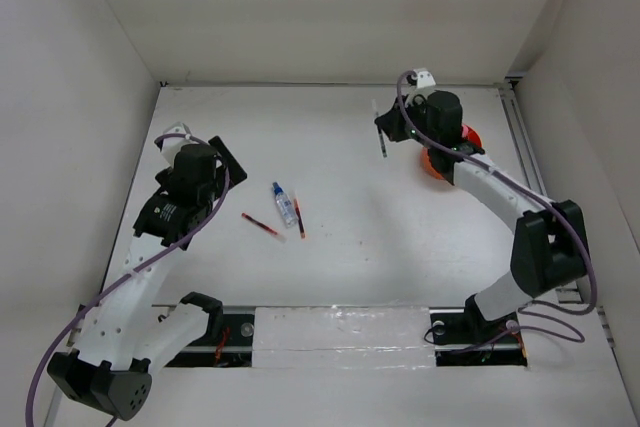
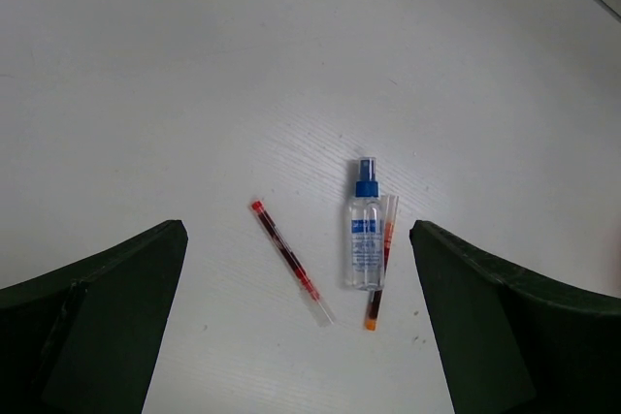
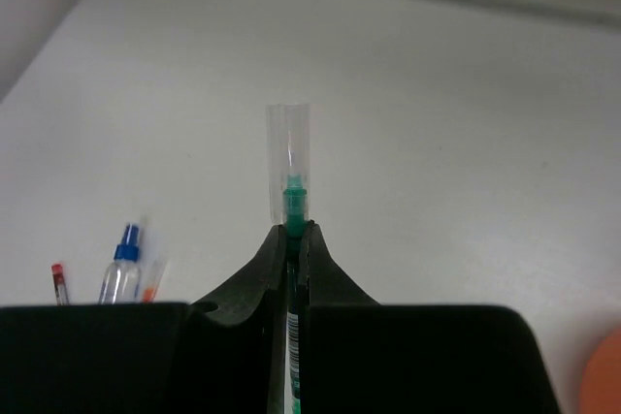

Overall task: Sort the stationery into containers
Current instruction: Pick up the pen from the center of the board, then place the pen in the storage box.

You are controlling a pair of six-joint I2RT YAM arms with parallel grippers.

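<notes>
White table (image 1: 400,247) below, right gripper (image 3: 296,232) pinches the dark green pen (image 3: 293,201), likely light and slippery, behind its cap; left gripper (image 2: 298,232) gapes wide.

Place: a robotics lab test cell, built around a boxed-in work area.
Enclosure: plain matte white wall panels (image 1: 300,7) stand on the left, far and right sides.
Surface: a bare, flat white table (image 1: 400,247) fills the floor of the box.
Machines: two white-and-black jointed robot arms, the left arm (image 1: 130,277) and the right arm (image 1: 490,182), rise from bases at the near edge.
Mounting: a dark metal rail (image 1: 235,332) runs along the near edge between the bases, covered midway by a glossy white strip.
Wiring: purple cables (image 1: 593,282) loop loosely along each arm.
Props: a clear blue-capped plastic bottle (image 1: 285,204) and thin red pens (image 1: 262,225) lie loose left of centre.
</notes>
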